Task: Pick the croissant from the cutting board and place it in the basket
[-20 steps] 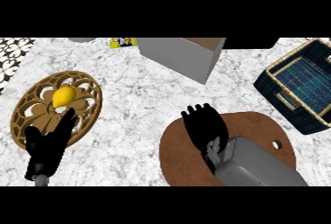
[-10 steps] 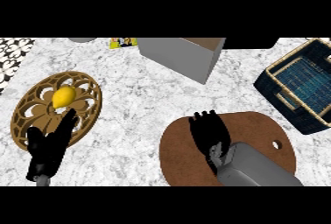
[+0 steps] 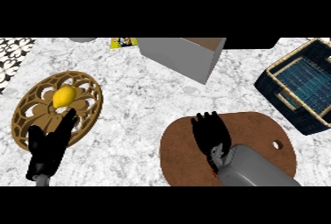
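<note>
While my right hand sits over the round brown wooden cutting board near the counter's front edge, I honestly can't see the croissant at all. The hand lies palm-down with its fingers bent downward on the board's left half, so my guess is the croissant is tucked underneath it, but I can't tell whether the fingers are actually around it or just resting there. So I'd call this the grasp step, not confirmed yet.

If the grab is good, the next move calls for a lift straight up off the board, then a swing toward the counter's right edge, where the dark blue rectangular woven basket with the tan rim sits. It's open on top, and its near corner is close to the board's far right side, so it's a short trip. I'd want height first so I clear that rim.

Room-wise, the marble counter between board and basket looks free. The grey open-topped box stands at the back edge, well apart from that path. My left hand rests with straight fingers at the front left, overlapping the edge of the round gold openwork trivet that carries a yellow lemon. It's out of the way.
</note>
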Robot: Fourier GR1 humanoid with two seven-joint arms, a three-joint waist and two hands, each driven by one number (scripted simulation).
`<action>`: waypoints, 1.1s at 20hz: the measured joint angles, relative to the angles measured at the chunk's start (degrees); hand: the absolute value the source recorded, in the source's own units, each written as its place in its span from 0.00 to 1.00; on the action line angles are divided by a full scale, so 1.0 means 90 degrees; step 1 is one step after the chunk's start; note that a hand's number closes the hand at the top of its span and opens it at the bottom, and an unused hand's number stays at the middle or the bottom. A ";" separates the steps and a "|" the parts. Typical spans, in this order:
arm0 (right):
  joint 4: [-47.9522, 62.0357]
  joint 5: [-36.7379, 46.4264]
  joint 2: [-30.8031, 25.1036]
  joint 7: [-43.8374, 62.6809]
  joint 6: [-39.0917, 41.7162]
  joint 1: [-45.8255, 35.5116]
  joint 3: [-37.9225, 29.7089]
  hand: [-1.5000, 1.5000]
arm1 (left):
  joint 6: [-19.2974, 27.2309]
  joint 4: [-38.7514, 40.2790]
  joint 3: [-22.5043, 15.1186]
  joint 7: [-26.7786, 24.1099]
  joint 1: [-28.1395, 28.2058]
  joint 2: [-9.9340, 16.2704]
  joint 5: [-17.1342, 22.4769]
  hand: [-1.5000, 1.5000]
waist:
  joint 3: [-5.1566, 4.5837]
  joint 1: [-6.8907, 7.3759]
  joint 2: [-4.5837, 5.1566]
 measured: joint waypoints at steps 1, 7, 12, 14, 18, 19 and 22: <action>0.0036 0.0018 -0.0018 -0.0047 0.0000 -0.0005 -0.0045 1.00 | -0.0008 -0.0035 0.0010 -0.0019 0.0025 -0.0014 -0.0003 0.50 | -0.0005 0.0008 0.0003; 0.0017 0.0440 -0.0217 -0.0508 -0.0086 -0.0075 0.0281 1.00 | -0.0146 0.0017 0.0110 -0.0077 0.0041 -0.0033 0.0006 0.50 | -0.0014 0.0024 -0.0013; -0.0014 0.0713 -0.0461 -0.1018 -0.0309 -0.0113 0.0475 1.00 | -0.0168 0.0022 0.0139 -0.0170 0.0087 -0.0069 -0.0082 0.50 | -0.0013 0.0026 -0.0019; -0.0555 0.0690 -0.0923 -0.1444 -0.0601 0.0184 0.0486 1.00 | -0.0124 -0.0039 0.0186 -0.0092 0.0185 -0.0058 -0.0063 0.50 | -0.0002 -0.0078 -0.0040; -0.1802 0.0510 -0.1714 -0.2338 -0.1362 0.0952 0.0459 1.00 | -0.0072 -0.0161 0.0332 -0.0069 0.0487 -0.0003 0.0009 0.50 | 0.0021 -0.0357 -0.0097; -0.2086 0.0465 -0.1929 -0.2553 -0.1560 0.1166 0.0430 1.00 | -0.0058 -0.0187 0.0374 -0.0091 0.0558 0.0004 0.0023 0.50 | 0.0024 -0.0412 -0.0105; -0.2871 0.0443 -0.2693 -0.3156 -0.2146 0.1749 0.0268 1.00 | -0.0066 -0.0247 0.0451 -0.0124 0.0690 0.0035 0.0049 0.50 | 0.0028 -0.0512 -0.0106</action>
